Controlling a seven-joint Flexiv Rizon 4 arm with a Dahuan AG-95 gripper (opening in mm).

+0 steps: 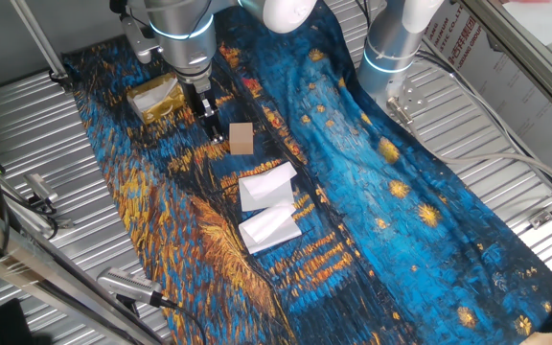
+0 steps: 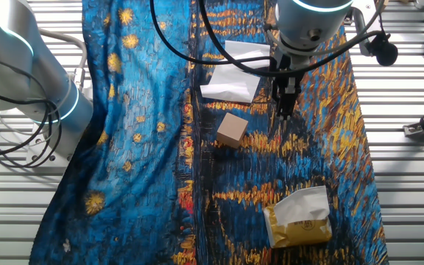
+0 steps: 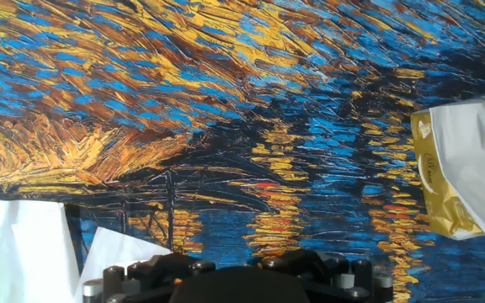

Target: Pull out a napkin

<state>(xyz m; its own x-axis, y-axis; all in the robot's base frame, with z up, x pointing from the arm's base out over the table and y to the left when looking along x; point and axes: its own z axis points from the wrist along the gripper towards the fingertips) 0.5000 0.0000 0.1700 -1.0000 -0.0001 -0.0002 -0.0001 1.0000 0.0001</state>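
I hold the gripper (image 2: pixel 285 110) above the cloth, jaws open and empty. The napkin (image 3: pixel 470 164) pokes from the gold packet (image 2: pixel 298 218), well apart; I'd centre over its white sheet, then pinch.

White napkin (image 3: pixel 470 164) protruding from gold packet (image 3: pixel 445 198)

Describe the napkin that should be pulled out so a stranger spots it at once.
Find the blue-and-gold painted cloth, then the shiny gold packet lying on it. The napkin is the white sheet sticking out of that packet, unlike the two folded napkins lying loose beyond the wooden block.
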